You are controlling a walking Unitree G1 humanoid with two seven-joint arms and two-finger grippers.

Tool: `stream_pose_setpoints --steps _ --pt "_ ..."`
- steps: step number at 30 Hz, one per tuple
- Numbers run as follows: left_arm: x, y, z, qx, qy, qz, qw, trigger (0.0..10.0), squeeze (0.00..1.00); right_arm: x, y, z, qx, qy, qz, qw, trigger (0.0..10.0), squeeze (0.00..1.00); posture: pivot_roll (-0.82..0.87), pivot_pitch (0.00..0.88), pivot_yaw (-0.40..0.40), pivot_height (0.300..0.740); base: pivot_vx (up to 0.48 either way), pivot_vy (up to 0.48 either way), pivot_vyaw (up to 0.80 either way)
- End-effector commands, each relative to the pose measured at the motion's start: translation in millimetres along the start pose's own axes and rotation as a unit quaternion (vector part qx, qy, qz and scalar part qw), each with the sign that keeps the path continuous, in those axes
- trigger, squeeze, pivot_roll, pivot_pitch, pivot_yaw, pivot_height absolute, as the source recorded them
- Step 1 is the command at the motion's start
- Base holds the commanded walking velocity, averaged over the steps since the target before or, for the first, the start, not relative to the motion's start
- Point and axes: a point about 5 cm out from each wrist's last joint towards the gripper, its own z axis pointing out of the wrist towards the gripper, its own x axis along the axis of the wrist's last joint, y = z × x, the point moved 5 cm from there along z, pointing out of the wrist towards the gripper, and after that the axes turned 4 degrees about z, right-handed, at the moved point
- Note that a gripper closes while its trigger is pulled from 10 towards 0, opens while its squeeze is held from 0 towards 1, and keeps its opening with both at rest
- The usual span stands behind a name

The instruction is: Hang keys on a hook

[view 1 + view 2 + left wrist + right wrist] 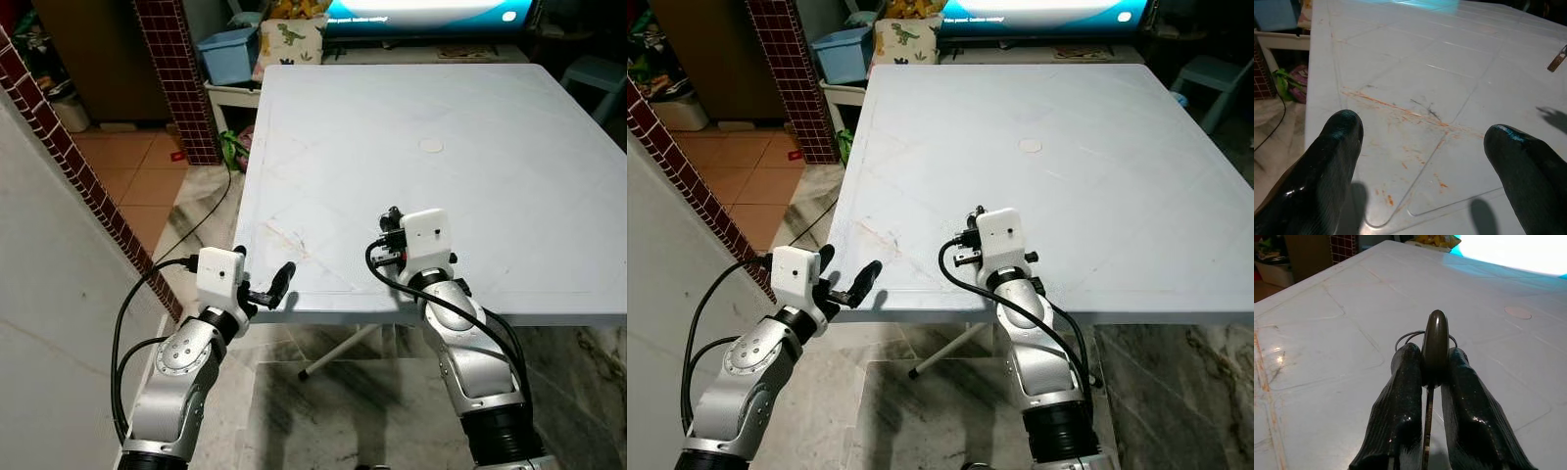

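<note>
Olive key point(1435, 345) in right end effector point(1434, 363)

Little can be read here. A screen point(431, 12) beyond the far edge of the desk point(470, 108) carries a short line of white text on a blue band, too small and blurred to make out. A cushion point(290, 39) beside it bears a green dinosaur picture but no legible words. The desk, the arms and the wall show no lettering.

Home – folding table point(509, 147), TV point(431, 12), dinosaur cushion point(290, 41)
</note>
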Motion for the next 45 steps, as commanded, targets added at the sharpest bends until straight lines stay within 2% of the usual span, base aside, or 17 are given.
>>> stream_pose_setpoints --steps 1,6,9,14,20,23,24,25,29,34,36,45 --pt "-1 -1.4 0.5 0.003 -0.002 0.006 1.0 10.0 0.0 9 -5.4 -1.7 0.014 0.016 -0.013 1.0 10.0 0.0 -0.04 0.073 0.04 0.74 0.0 0.0 0.0" --pt "-1 -2.8 0.3 0.003 -0.003 0.008 1.0 10.0 0.0 10 0.7 -0.1 -0.003 0.017 -0.014 1.0 10.0 0.0 -0.04 0.073 0.04 0.74 0.0 0.0 0.64" --pt "-1 -2.8 0.2 0.002 -0.004 0.007 1.0 10.0 0.0 9 17.8 1.5 -0.052 0.009 -0.027 0.998 10.0 0.0 -0.04 0.073 0.04 0.74 0.0 0.0 0.71" --pt "-2 -1.1 0.0 -0.004 -0.006 0.006 1.0 10.0 0.0 -8 50.4 -2.0 -0.134 -0.038 0.045 0.989 10.0 0.0 -0.04 0.079 0.045 0.74 0.0 0.0 0.0" --pt "-3 2.2 0.5 -0.015 -0.006 0.0 1.0 10.0 0.0 -30 64.6 -9.3 -0.183 -0.089 0.067 0.977 10.0 0.0 -0.04 0.081 0.046 0.74 0.0 0.0 0.0" --pt "-2 3.8 0.6 -0.02 -0.005 -0.002 1.0 10.0 0.0 -33 67.5 -11.6 -0.199 -0.094 0.067 0.973 10.0 0.0 -0.04 0.082 0.047 0.74 0.0 0.0 0.0" --pt "-2 4.5 0.6 -0.022 -0.005 -0.002 1.0 10.0 0.0 -33 67.5 -11.8 -0.199 -0.094 0.069 0.973 10.0 0.78 -0.04 0.082 0.047 0.74 0.0 0.0 0.0" --pt "-2 4.9 0.7 -0.023 -0.005 -0.003 1.0 10.0 0.0 -33 68.1 -12.2 -0.202 -0.095 0.066 0.973 10.0 1.0 -0.04 0.082 0.047 0.74 0.0 0.0 0.0" --pt "-1 6.1 1.1 -0.027 -0.004 -0.004 1.0 10.0 0.0 -36 68.7 -12.7 -0.203 -0.105 0.076 0.971 10.0 1.0 -0.04 0.083 0.05 0.74 0.0 0.0 0.0" --pt "-1 7.2 1.6 -0.032 -0.004 -0.005 0.999 10.0 0.0 -51 64.4 -16.4 -0.205 -0.161 0.103 0.96 10.0 1.0 -0.04 0.085 0.05 0.74 0.0 0.0 0.0" --pt "-1 8.4 1.8 -0.035 -0.005 -0.007 0.999 10.0 0.0 -61 56.7 -18.3 -0.197 -0.202 0.132 0.95 10.0 1.0 -0.04 0.087 0.051 0.74 0.0 0.0 0.0" --pt "-2 11.0 2.6 -0.039 -0.006 -0.008 0.999 10.0 0.0 -68 48.6 -17.1 -0.182 -0.224 0.169 0.942 10.0 1.0 -0.04 0.087 0.05 0.74 0.0 0.0 0.0"
